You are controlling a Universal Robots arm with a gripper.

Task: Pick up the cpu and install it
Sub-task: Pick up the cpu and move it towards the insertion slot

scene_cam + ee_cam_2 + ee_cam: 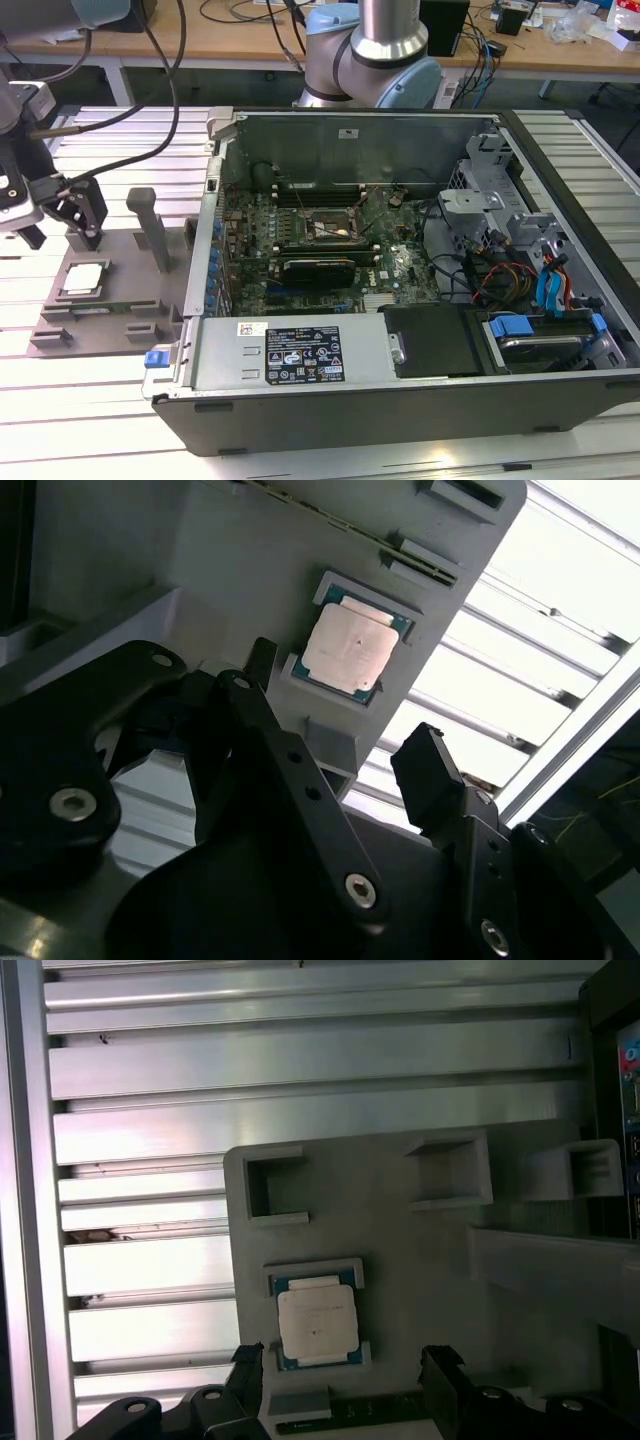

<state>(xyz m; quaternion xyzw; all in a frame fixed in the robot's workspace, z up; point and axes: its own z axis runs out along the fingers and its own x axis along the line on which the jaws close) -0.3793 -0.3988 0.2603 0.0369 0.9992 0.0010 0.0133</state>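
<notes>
The cpu (84, 280) (350, 648) (316, 1322) is a small square chip with a shiny metal top. It lies flat in a raised frame on the grey plastic tray (140, 290) (420, 1250) at the exterior view's left. My gripper (60, 232) (345, 702) (343, 1358) hangs above the tray, a little off the chip and apart from it. Its black fingers (437, 1365) are spread open with nothing between them. The open computer case (300, 345) holds the motherboard with its cpu socket (335, 228).
A long thin card (100, 308) (350, 1425) lies on the tray next to the chip. Upright grey blocks (150, 225) rise from the tray near the case wall. A slatted metal table (100, 400) lies under everything. Cables and drive cages fill the case's right.
</notes>
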